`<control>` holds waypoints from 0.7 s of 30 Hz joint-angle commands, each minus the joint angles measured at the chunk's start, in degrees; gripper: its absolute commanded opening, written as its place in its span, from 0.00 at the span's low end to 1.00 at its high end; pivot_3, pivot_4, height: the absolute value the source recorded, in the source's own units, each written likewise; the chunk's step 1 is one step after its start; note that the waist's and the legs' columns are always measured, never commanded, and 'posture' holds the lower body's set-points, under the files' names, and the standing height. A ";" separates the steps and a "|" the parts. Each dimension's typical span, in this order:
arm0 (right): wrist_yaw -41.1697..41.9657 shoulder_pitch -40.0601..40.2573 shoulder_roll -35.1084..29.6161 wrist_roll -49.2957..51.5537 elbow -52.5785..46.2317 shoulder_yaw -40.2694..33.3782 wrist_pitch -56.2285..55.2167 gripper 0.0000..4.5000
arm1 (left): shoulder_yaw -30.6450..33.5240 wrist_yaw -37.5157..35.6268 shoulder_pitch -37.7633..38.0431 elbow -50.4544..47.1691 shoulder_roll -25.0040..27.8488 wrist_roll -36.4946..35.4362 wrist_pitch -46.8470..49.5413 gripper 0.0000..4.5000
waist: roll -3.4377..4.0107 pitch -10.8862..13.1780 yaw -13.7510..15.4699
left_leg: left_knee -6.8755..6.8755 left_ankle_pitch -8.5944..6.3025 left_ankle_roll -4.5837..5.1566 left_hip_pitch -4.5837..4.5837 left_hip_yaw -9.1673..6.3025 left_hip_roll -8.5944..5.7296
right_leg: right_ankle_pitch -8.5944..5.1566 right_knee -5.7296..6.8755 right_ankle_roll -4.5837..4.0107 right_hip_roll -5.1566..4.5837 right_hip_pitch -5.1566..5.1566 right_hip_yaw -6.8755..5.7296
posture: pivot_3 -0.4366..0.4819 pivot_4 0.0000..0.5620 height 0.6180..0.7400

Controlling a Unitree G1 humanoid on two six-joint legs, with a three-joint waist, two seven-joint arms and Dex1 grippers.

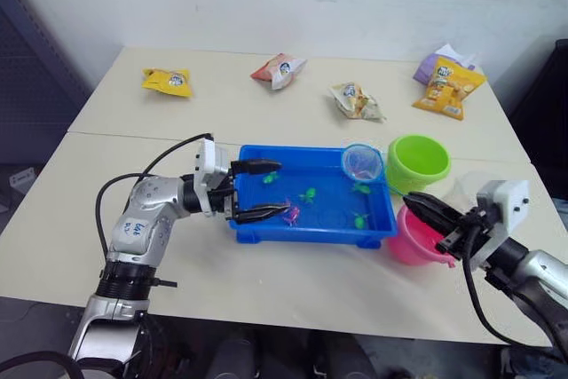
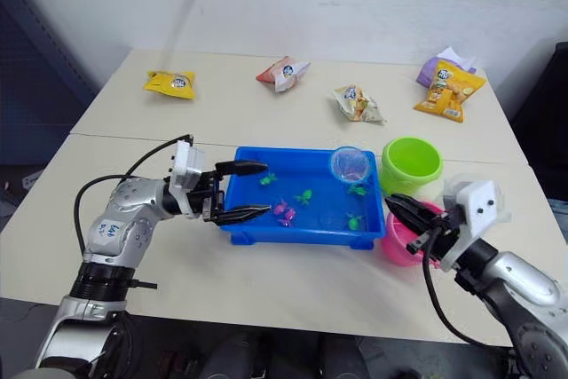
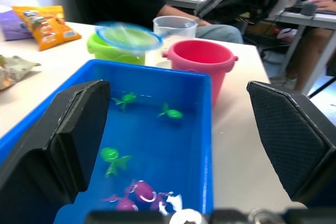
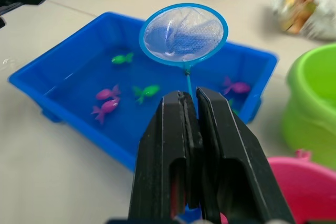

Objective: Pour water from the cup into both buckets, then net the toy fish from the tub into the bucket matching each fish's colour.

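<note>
Between the two end effectors, on the pale desk, sits the blue tub, the largest container. The left end effector has its two black fingers spread wide, one finger over the tub's near-left edge and the other above its left end, gripping nothing. The right end effector is closed on the thin handle of the net, whose blue-rimmed hoop hangs ahead of it over the tub's far right corner. Just beyond that end effector and beside the tub's right end stands the lime green bucket; directly under and beside its fingers is the pink bucket, touching or nearly touching the tub's right wall. The clear cup stands behind the two buckets as seen from the left wrist. Inside the tub lie the toy fish: a pair of pink ones close to the lower finger of the left end effector, green ones farther toward the middle, and more green ones near the right end under the net. Far across the desk from both end effectors lie snack packets, a yellow one, a red-and-white one, a pale one and an orange one by a purple bag.
</note>
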 commanded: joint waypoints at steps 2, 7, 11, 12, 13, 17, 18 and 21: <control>-0.07 -4.77 -3.51 3.42 -0.75 1.15 9.79 0.00 | 2.15 0.36 1.74 -2.25 1.74 -0.11 -1.07 1.00 | 0.01 0.00 0.19 | -0.02 0.00 0.00 -0.01 -0.01 0.01 | 0.00 -0.01 -0.01 0.01 0.00 -0.03 | 0.48 0.27 1.00; -10.58 -18.05 -5.02 10.52 4.51 6.22 25.51 0.00 | 2.64 0.57 2.24 -2.74 3.20 -0.03 -1.00 1.00 | -0.04 0.04 0.09 | 0.04 0.00 0.05 -0.09 -0.01 -0.01 | 0.04 -0.11 0.04 -0.07 -0.02 -0.01 | 0.48 0.27 1.00; -14.06 -23.38 -2.37 10.05 6.88 8.38 30.74 0.00 | 2.44 1.36 3.07 -3.99 2.93 -0.04 -0.83 1.00 | -0.04 0.04 0.36 | -0.02 -0.01 0.04 -0.30 -0.11 -0.01 | 0.04 -0.27 0.04 -0.07 -0.14 -0.12 | 0.48 0.27 1.00; -14.57 -24.16 -1.73 9.98 7.19 8.36 31.63 0.00 | 2.41 1.45 3.20 -4.16 2.93 -0.05 -0.81 1.00 | -0.03 0.03 0.31 | 0.00 -0.01 0.04 -0.42 -0.10 -0.02 | 0.04 -0.28 0.04 -0.07 -0.24 -0.12 | 0.48 0.27 1.00; -15.05 -24.98 -1.24 10.01 7.55 8.37 32.77 0.00 | 2.38 1.61 3.36 -4.37 2.90 -0.05 -0.75 1.00 | -0.02 0.02 0.28 | 0.05 -0.01 0.04 -0.63 -0.08 -0.04 | 0.05 -0.27 0.07 -0.09 -0.42 -0.11 | 0.48 0.27 1.00; -15.15 -27.76 -0.14 9.78 9.29 7.46 35.97 0.00 | 2.40 2.15 4.09 -5.19 2.95 -0.12 -0.57 1.00 | -0.02 0.03 0.23 | 0.29 0.05 0.10 -1.13 -0.07 -0.06 | 0.10 0.02 0.15 -0.07 -0.85 -0.17 | 0.48 0.27 1.00; -14.87 -28.06 -0.25 9.58 9.83 6.81 36.58 0.00 | 2.42 2.23 4.15 -5.28 3.02 -0.17 -0.52 1.00 | -0.02 0.03 0.21 | 0.31 0.05 0.11 -1.14 -0.07 -0.06 | 0.10 0.11 0.15 -0.07 -0.85 -0.17 | 0.48 0.27 1.00; -14.89 -28.52 -0.16 9.55 10.84 5.03 38.07 0.00 | 2.52 2.38 4.32 -5.41 3.15 -0.23 -0.48 1.00 | -0.02 0.03 0.22 | 0.38 0.04 0.14 -1.13 -0.07 -0.06 | 0.10 0.17 0.15 -0.08 -0.84 -0.16 | 0.48 0.27 1.00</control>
